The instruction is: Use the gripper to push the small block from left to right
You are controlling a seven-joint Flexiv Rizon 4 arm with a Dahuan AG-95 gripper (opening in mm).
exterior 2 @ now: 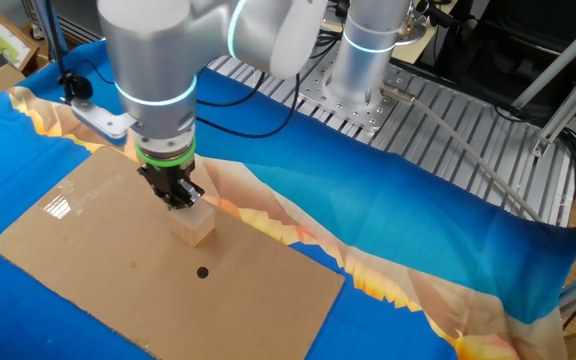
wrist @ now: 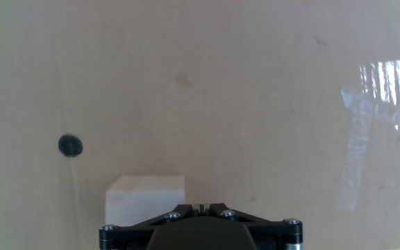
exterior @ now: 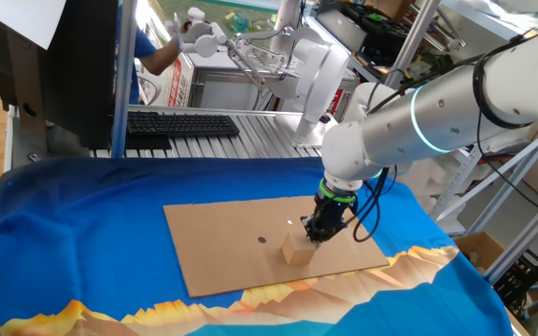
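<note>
The small block (exterior: 297, 250) is a light-tan wooden cube on the brown cardboard sheet (exterior: 222, 243). It also shows in the other fixed view (exterior 2: 196, 226) and at the bottom of the hand view (wrist: 143, 198). My gripper (exterior: 315, 233), black with a green ring, stands low over the cardboard right beside the block, its tip at the block's edge (exterior 2: 180, 200). In the hand view the gripper (wrist: 201, 207) has its jaws pressed together with nothing between them. A small dark dot mark (wrist: 70, 146) lies on the cardboard beyond the block.
Blue cloth (exterior: 82, 233) covers the table under the cardboard. A black keyboard (exterior: 180, 123) and a monitor (exterior: 59, 65) stand at the back. A white robot hand (exterior: 204, 33) hangs behind. A second arm's base (exterior 2: 363, 60) sits on the metal bench.
</note>
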